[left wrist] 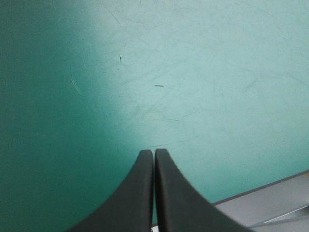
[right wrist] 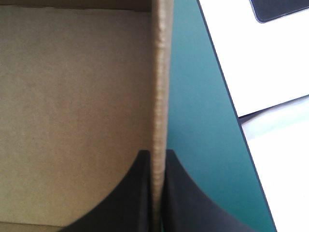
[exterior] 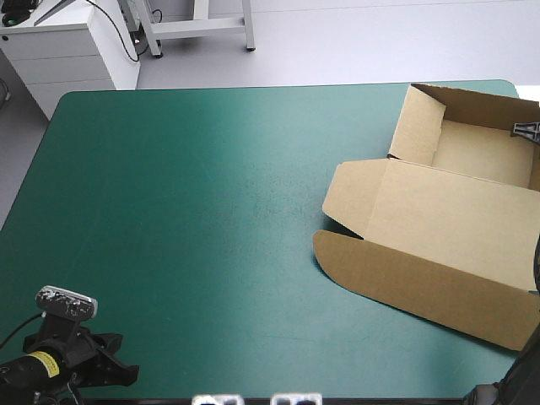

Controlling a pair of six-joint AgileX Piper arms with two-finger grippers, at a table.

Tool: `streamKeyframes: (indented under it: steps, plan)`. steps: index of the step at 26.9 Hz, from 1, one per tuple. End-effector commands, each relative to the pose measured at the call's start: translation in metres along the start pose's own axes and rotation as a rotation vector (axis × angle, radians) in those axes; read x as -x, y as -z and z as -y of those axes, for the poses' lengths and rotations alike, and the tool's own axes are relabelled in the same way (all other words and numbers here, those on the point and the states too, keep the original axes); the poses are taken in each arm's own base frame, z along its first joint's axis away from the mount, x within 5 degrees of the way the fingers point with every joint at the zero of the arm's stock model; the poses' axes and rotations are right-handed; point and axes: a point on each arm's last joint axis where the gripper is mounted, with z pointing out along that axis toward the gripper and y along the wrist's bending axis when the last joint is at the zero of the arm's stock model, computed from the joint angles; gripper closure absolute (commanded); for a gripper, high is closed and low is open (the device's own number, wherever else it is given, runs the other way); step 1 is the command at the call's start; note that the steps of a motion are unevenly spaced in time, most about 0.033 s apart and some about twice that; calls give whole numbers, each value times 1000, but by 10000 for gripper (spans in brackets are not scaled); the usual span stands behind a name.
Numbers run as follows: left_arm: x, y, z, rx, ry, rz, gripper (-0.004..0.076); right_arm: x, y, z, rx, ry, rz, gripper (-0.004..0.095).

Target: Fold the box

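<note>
The box [exterior: 447, 211] has one raised wall running straight ahead between the fingers of the right gripper [right wrist: 158, 153], which is clamped on it; the left gripper [left wrist: 154, 152], fingers together and empty, is well apart from the box.

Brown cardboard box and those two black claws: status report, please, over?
Left black-finned gripper shut over bare teal-green cover. Right gripper shut on raised wall of brown cardboard box. Tray open, lid flat. Nothing blocking.

We log brown box [exterior: 439, 215], matt paper board, rough cut edge; teal-green cover [left wrist: 203, 63], matt, finely scratched; black curved fingers [left wrist: 137, 198], smooth, dull-looking plastic.
</note>
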Motion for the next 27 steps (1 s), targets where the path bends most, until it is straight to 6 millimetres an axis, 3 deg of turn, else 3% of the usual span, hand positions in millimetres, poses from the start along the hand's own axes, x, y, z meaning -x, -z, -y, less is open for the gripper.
streamKeyframes:
  steps: [1,2,3,6,8,14,20,25,27]
  plan:
    - [3,5,2,-16,0,1,732,8,36,8,-11,-8,122,843]
    - [3,5,2,-16,0,1,732,7,35,11,-10,-4,113,689]
    - [3,5,2,-16,0,1,732,7,35,11,-8,5,108,604]
    - [3,5,2,-16,0,1,732,4,39,14,-34,-11,93,93]
    - [3,5,2,-16,0,1,732,5,46,14,-31,-7,109,39]
    - [3,5,2,-16,0,1,732,2,95,7,18,-17,210,208]
    - [3,5,2,-16,0,1,732,-8,145,-3,98,7,303,529]
    - [3,5,2,-16,0,1,732,-18,171,-11,165,4,318,860]
    - [3,5,2,-16,0,1,732,-21,181,-13,183,6,341,925]
